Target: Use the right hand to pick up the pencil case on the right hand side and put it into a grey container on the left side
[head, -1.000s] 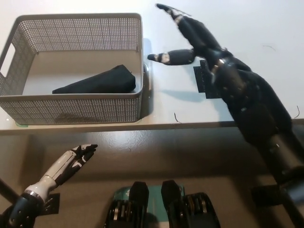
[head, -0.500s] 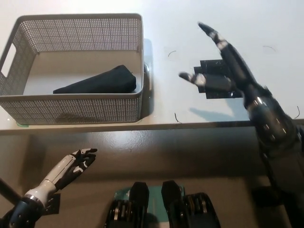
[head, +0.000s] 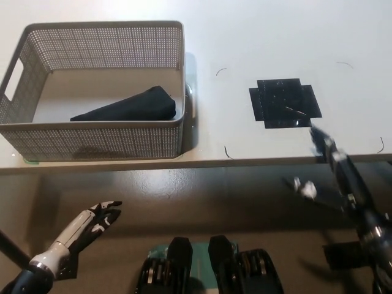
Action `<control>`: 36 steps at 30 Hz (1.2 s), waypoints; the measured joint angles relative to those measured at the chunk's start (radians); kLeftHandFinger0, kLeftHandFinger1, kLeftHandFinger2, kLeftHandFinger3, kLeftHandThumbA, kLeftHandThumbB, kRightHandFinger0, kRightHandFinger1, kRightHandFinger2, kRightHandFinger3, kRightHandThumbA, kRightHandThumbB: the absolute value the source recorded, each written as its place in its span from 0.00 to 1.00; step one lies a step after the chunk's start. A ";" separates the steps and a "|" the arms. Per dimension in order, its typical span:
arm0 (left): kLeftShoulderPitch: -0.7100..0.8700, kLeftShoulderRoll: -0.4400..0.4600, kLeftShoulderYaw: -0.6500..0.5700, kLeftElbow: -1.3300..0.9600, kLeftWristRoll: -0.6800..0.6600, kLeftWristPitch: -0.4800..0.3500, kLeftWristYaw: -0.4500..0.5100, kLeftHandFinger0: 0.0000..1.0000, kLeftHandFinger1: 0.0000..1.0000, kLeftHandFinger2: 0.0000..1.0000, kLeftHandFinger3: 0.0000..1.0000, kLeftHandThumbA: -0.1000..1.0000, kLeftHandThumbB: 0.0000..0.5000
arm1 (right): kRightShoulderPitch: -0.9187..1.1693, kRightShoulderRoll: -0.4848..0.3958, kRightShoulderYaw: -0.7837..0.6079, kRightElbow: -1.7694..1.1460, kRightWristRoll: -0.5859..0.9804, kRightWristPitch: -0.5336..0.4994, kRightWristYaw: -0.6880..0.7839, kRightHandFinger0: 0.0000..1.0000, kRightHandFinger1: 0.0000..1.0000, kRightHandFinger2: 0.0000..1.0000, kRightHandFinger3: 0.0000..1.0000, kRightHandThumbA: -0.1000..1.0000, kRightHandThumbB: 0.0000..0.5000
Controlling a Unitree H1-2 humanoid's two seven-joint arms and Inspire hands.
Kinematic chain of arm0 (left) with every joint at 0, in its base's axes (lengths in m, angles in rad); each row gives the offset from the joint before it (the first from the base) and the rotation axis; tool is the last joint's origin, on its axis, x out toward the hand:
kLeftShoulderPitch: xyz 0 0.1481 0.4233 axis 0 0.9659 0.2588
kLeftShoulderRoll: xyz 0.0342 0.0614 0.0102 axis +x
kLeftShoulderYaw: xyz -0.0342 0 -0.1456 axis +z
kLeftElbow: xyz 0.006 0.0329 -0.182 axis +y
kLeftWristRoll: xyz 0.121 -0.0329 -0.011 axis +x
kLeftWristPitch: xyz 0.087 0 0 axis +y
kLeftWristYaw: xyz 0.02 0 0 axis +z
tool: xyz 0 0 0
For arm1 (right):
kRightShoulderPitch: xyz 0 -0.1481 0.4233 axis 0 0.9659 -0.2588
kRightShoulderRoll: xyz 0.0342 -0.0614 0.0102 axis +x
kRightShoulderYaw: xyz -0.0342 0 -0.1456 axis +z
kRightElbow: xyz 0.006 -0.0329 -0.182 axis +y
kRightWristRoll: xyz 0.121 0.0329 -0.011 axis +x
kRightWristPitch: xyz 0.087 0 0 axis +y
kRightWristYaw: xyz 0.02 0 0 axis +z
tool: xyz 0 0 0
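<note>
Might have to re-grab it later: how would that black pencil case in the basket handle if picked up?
The pencil case looks like soft dark fabric, wedge-shaped with a creased surface, so it would probably give and sag rather than stay stiff. It lies flat on the grey basket floor, so rolling seems unlikely. Likely light, though its contents are hidden.

The pencil case (head: 125,106) is a dark, soft, wedge-shaped pouch lying flat on the floor of the grey container (head: 98,142), its thick end toward the right wall and its thin end tapering to the left. It sits in the near right part of the container, close to the near wall, with the far and left parts of the pale floor bare. The container is a rectangular grey basket with perforated mesh walls and a handle slot in its left end, standing upright on the left side of the white bench (head: 245,37).
</note>
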 measured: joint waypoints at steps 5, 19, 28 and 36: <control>0.007 -0.001 0.033 0.000 -0.001 0.000 0.009 0.80 0.78 0.81 0.87 1.00 1.00 | 0.053 -0.020 -0.027 0.117 0.057 -0.043 0.015 1.00 1.00 1.00 1.00 1.00 0.47; 0.020 -0.013 0.073 0.000 -0.010 -0.001 0.018 0.78 0.78 0.82 0.88 1.00 1.00 | 0.043 -0.017 -0.048 0.372 0.166 -0.145 0.055 1.00 1.00 1.00 1.00 1.00 0.50; 0.020 -0.013 0.078 -0.004 -0.011 0.000 0.018 0.81 0.80 0.82 0.88 1.00 1.00 | 0.006 -0.011 -0.059 0.427 0.223 -0.159 0.080 1.00 1.00 1.00 1.00 1.00 0.53; 0.023 -0.013 0.083 -0.008 -0.011 0.000 0.018 0.80 0.79 0.83 0.88 1.00 1.00 | -0.006 -0.011 -0.059 0.433 0.231 -0.159 0.087 1.00 1.00 1.00 1.00 1.00 0.53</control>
